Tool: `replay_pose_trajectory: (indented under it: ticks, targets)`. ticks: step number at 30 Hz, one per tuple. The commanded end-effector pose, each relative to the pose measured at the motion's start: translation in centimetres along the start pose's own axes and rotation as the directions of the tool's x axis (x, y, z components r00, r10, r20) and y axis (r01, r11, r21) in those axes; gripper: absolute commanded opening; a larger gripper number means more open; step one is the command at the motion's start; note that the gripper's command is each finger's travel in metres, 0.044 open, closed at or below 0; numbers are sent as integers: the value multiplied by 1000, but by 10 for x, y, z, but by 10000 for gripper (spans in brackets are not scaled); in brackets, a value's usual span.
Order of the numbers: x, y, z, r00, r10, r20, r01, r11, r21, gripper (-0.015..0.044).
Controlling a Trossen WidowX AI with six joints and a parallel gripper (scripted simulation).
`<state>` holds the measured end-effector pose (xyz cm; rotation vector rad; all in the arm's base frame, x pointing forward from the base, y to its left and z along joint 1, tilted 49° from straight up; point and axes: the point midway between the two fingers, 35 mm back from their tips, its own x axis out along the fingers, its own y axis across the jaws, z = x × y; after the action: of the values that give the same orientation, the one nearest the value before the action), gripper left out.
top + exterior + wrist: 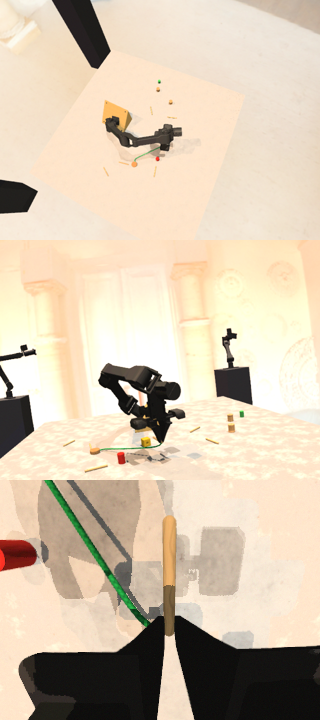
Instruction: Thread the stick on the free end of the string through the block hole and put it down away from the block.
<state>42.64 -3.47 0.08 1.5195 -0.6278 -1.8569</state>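
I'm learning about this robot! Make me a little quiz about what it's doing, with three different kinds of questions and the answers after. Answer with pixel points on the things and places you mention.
1. True or false: the pincer (164,147) (161,441) (168,621) is holding a stick (169,555).

2. Pick one. What colour is the string (147,153) (124,448) (90,548)?
a) blue
b) green
c) pink

3. Fill in the gap: one end of the string is fixed to a round wooden ______ (134,164) (94,451).

Key: 1. true; 2. b; 3. button
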Motion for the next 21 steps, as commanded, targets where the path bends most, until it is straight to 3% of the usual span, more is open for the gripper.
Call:
replay_pose_trajectory:
  ticks: [1,21]
  targets:
    - [6,-1,0,1000,3,-2,-3,1000,-6,0]
    - [32,-1,0,1000,4,-5,-4,1000,-6,0]
